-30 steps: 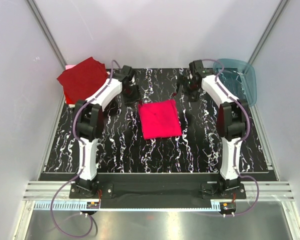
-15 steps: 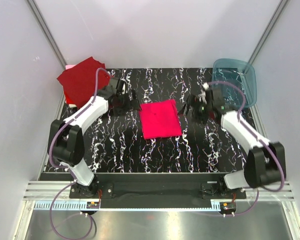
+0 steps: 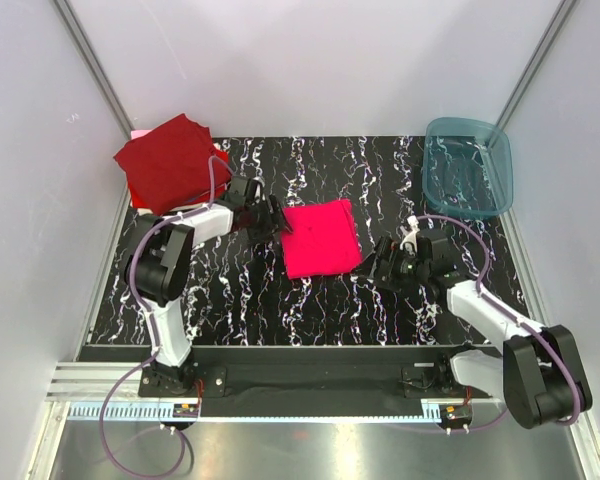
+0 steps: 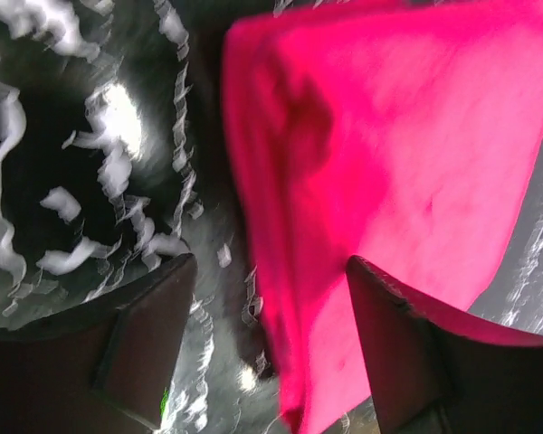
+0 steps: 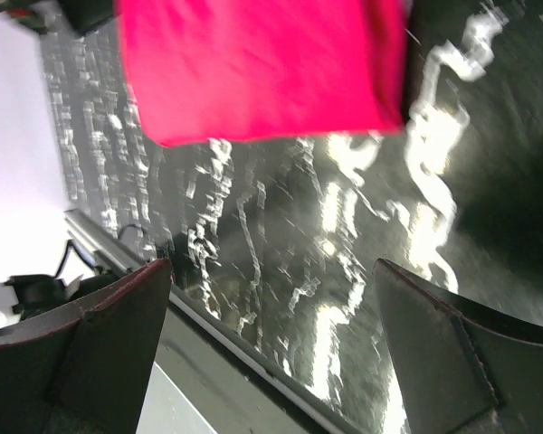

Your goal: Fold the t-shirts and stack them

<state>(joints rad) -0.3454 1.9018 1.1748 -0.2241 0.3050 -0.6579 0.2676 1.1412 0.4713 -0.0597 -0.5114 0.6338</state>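
Marbled table (image 3: 230, 300): left fingers (image 4: 136, 353) and right fingers (image 5: 90, 362) spread wide, empty, beside pink t-shirt (image 3: 320, 238).

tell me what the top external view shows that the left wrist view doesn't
Only top external: the dark red folded shirt at the far left, the teal bin at the far right, and the right gripper by the magenta t-shirt's near right corner. Only left wrist: the left gripper's open fingers either side of that shirt's edge, close up. Both: the magenta t-shirt on the black marbled table.
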